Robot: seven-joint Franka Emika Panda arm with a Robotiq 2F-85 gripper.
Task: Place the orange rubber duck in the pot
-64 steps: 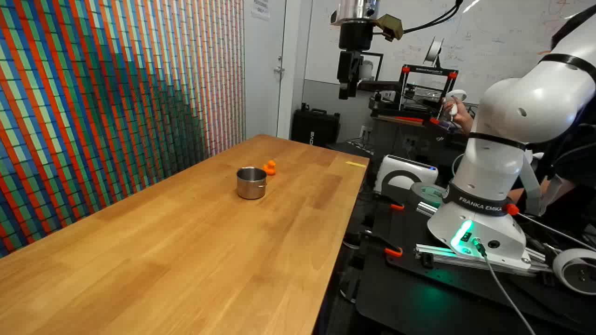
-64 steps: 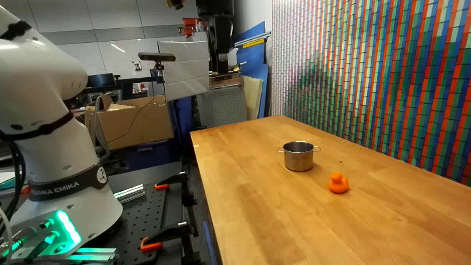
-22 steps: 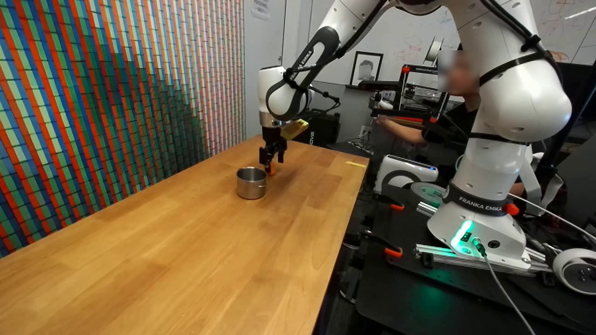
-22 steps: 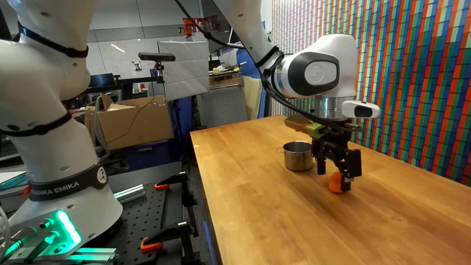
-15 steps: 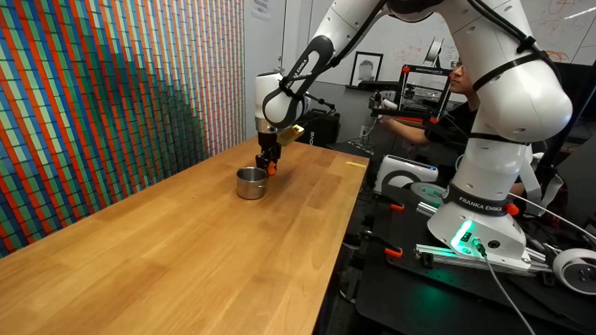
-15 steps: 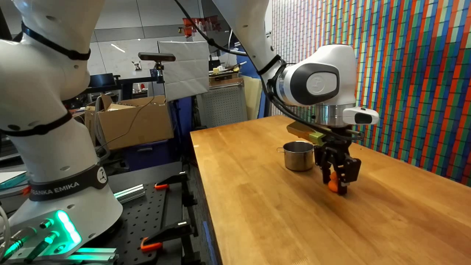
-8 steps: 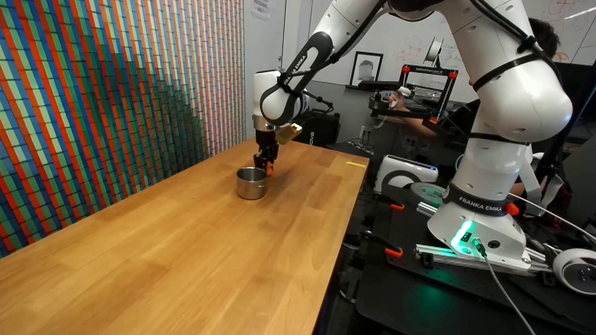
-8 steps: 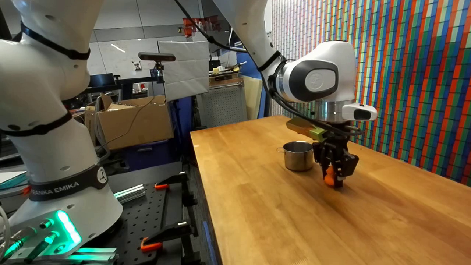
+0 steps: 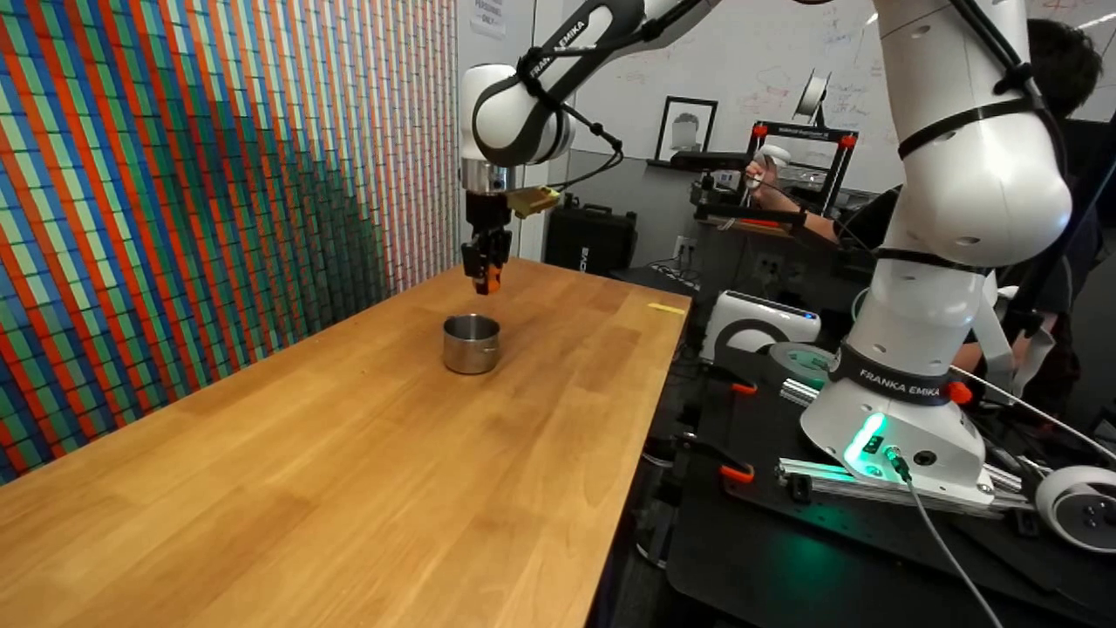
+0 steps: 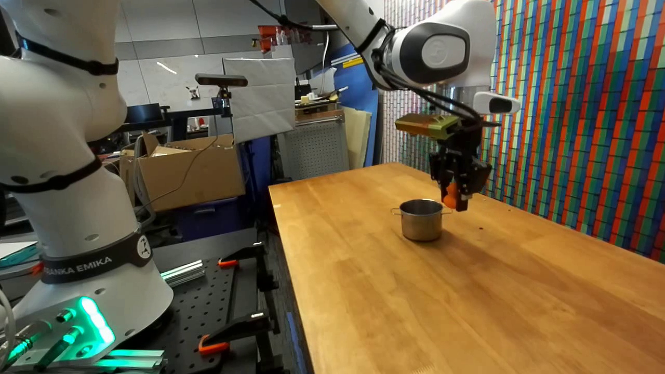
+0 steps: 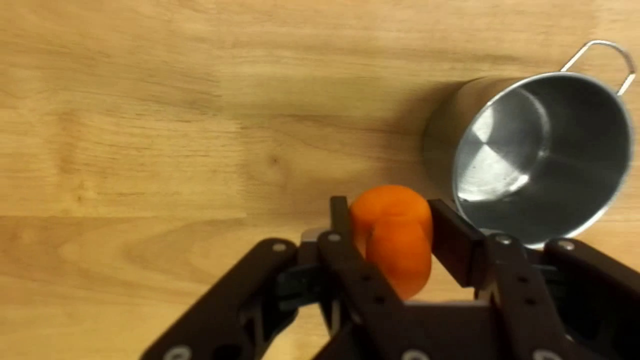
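Note:
The orange rubber duck (image 11: 400, 245) is pinched between both fingers of my gripper (image 11: 390, 207), which is shut on it. In both exterior views the duck (image 10: 450, 197) hangs clear of the table, partly covered by the fingers. The small grey metal pot (image 11: 575, 195) stands upright on the wooden table, its inside bare and a wire handle showing in the wrist view. In an exterior view my gripper (image 9: 484, 281) is above and just behind the pot (image 9: 471, 353). The held duck is off to the side of the pot (image 10: 422, 227), not over its opening.
The wooden table (image 10: 384, 291) runs along a wall of coloured tiles (image 9: 218, 218). Yellow tape (image 9: 666, 308) lies at a table corner. Orange-tipped clamps (image 10: 244, 332) sit by the robot's base. A person (image 9: 1059, 70) stands behind the arm.
The arm came down over the duck, and the gripper shut on it about a second ago. Since then gripper and duck have risen off the table and shifted toward the pot. The pot stayed put.

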